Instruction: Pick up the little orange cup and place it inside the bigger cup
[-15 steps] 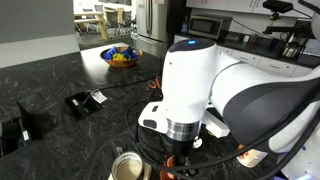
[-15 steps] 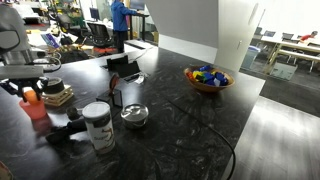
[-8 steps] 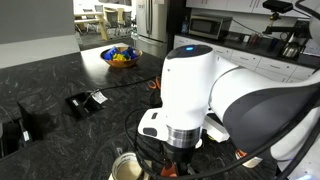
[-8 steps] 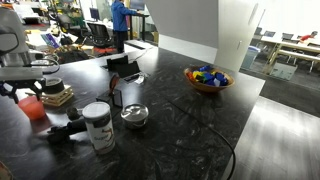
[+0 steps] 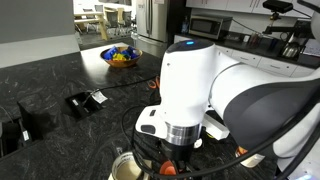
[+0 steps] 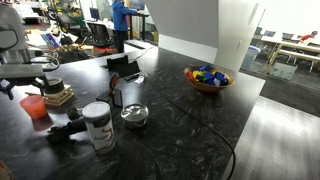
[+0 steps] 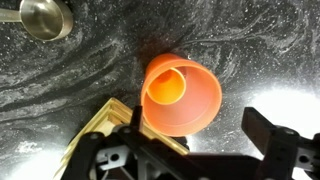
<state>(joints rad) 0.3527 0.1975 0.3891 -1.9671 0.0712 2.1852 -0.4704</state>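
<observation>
In the wrist view the little orange cup point(image 7: 167, 88) sits inside the bigger cup point(image 7: 195, 110), a wide orange-red cup standing on the dark marbled counter. My gripper point(image 7: 195, 132) hangs straight above them, open. Its dark fingers point(image 7: 268, 135) stand on either side of the bigger cup and touch nothing. In an exterior view the bigger cup point(image 6: 33, 106) stands below the gripper point(image 6: 28, 88) at the counter's left end. In an exterior view the white arm point(image 5: 190, 90) hides almost all of it, leaving an orange sliver point(image 5: 170, 166).
A wooden block stack point(image 7: 95, 135) lies right beside the bigger cup. A small metal cup point(image 6: 134, 115) and a white jar point(image 6: 98, 125) stand nearby. A bowl of coloured pieces point(image 6: 208, 78) sits farther off. Black devices point(image 5: 86, 100) and cables lie on the counter.
The gripper has gone from shut to open and let go of the little orange cup, which now rests inside the bigger cup. The arm has barely moved.
</observation>
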